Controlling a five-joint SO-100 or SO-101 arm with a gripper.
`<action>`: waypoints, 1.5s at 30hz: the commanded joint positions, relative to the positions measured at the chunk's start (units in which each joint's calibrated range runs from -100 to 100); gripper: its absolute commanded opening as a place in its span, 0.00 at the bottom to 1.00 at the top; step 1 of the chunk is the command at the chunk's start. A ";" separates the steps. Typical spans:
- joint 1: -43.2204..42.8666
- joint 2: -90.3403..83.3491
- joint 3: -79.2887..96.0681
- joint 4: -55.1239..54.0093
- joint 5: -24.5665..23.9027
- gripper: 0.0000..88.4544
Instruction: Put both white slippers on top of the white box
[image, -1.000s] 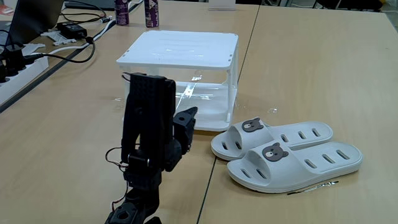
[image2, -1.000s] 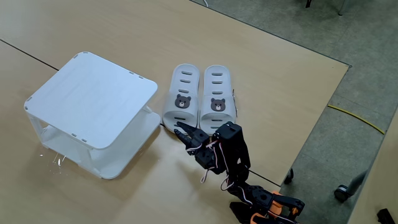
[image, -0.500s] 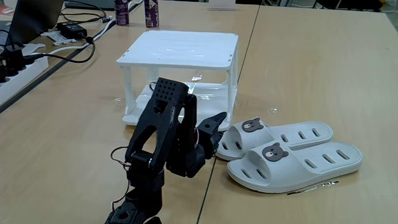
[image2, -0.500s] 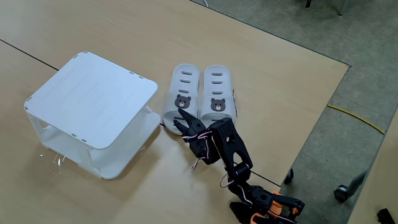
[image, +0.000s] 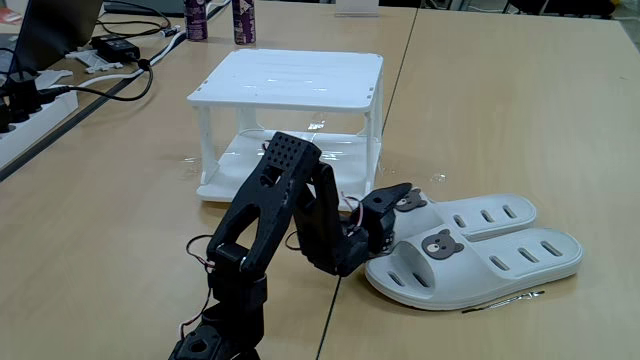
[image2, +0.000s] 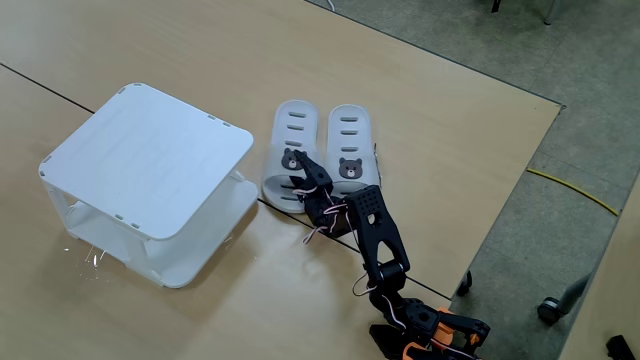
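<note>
Wooden worktop, seam lines running across it. White box sits upper centre-left in the low fixed view, left of centre in the high one; flat top bare, glossy lower shelf visible between thin corner legs.

White slippers lie side by side, touching, lower right of the low view; in the high view they sit just right of the box, bear badges toward the arm. Both are on the worktop, not on the box.

Black arm leans from bottom centre-left toward the slippers, and its bulk hides the near edge of the box's lower shelf in the low view. End effector is over the strap end of the slipper nearer the box; fingers slightly apart, clamped on nothing that shows. Contact with the slipper cannot be judged.

Surroundings: cables and a power strip upper left, two dark bottles cut off by the top edge, a thin metal rod beside the nearest slipper. A yellow cable on the grey floor, right side of the high view.
</note>
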 joint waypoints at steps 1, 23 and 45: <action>0.94 -0.77 -8.84 6.24 0.42 0.31; 4.89 -0.27 -21.83 21.51 0.42 0.24; 4.47 -54.54 -10.37 50.85 0.42 0.01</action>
